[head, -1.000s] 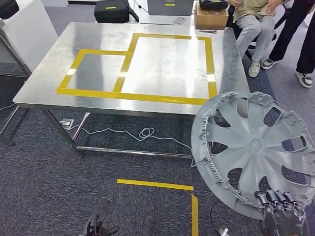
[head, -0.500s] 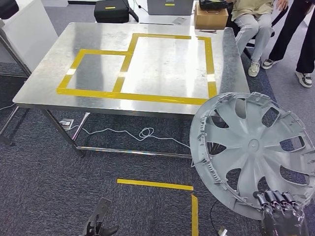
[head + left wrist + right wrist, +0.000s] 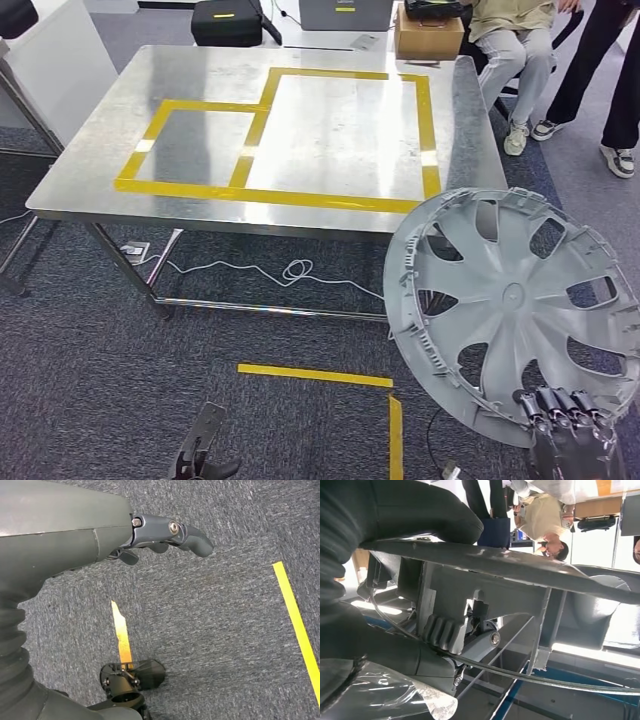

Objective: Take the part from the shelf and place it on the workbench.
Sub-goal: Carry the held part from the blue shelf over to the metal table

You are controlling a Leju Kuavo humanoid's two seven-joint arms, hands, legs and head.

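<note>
A: Item: grey wheel cover (image 3: 517,300). Location: held in the air beside the near right corner of the workbench (image 3: 226,75), off its surface, tilted, face toward the head camera.
B: Holder: right hand (image 3: 577,440), fingers (image 3: 562,405) curled over the lower rim. Grip at one edge only.
A: Risk: rotation or slip in the fingers, given a wide disc pinched at a single point of the rim.
B: Further risk: far rim catching the workbench edge during the lift across, given the closeness.
A: Left hand (image 3: 166,535): hanging low over carpet, fingers apart, holding nothing. No support available to the cover.
B: Bystanders: people (image 3: 528,50) just beyond the far right corner. Possible obstruction.
</note>
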